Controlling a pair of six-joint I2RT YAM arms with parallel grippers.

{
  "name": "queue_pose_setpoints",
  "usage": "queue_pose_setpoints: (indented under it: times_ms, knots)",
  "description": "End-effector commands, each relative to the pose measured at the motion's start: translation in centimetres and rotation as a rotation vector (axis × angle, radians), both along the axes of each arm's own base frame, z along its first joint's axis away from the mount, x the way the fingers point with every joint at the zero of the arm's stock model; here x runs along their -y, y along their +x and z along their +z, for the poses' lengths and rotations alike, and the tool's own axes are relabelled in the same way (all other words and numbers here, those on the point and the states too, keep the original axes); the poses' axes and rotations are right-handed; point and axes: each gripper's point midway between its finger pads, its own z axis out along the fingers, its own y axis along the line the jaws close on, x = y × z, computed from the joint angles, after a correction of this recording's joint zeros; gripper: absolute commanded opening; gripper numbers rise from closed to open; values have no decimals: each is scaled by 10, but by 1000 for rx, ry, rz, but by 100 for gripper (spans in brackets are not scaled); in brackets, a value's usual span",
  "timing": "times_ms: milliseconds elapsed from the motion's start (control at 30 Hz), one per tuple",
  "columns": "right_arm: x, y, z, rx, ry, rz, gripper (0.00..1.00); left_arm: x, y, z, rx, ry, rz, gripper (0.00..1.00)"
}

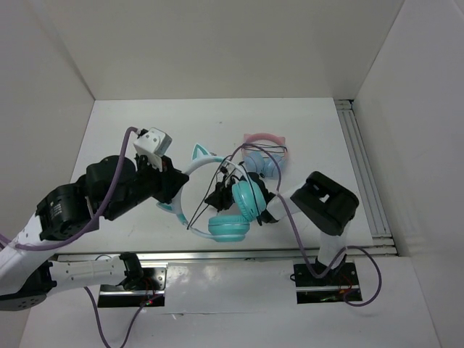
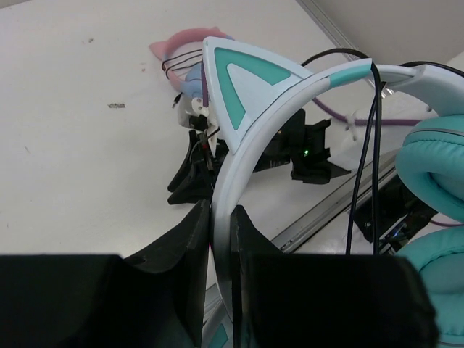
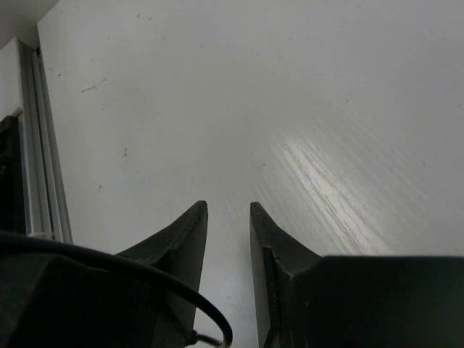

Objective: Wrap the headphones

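The teal headphones are held above the table's middle, with the white-and-teal headband and a cat ear at the left and both teal cups at the right. My left gripper is shut on the headband, which runs between its fingertips in the left wrist view. The thin black cable loops above the cups and hangs over the headband. My right gripper sits by the cups. It is slightly open and empty, with the cable draped over its left finger.
A second pair with a pink headband and light-blue cups lies just behind the teal pair, and also shows in the left wrist view. An aluminium rail runs along the table's right edge. White walls enclose the back and sides.
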Motion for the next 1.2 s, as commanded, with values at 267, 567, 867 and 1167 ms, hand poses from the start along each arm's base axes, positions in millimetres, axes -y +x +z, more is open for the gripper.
queue_pose_setpoints:
  times_ms: [267,567,867,1167]
  knots:
    - [-9,7,-1,-30,144,36,39,-9,19,36,65,-198,164,0]
    - [3,-6,-6,-75,123,55,48,-25,26,20,64,-161,259,0]
    - [13,-15,-29,-123,75,62,52,-46,29,20,87,-139,343,0]
    - [22,-22,-41,-153,45,51,53,-63,30,24,108,-139,403,0]
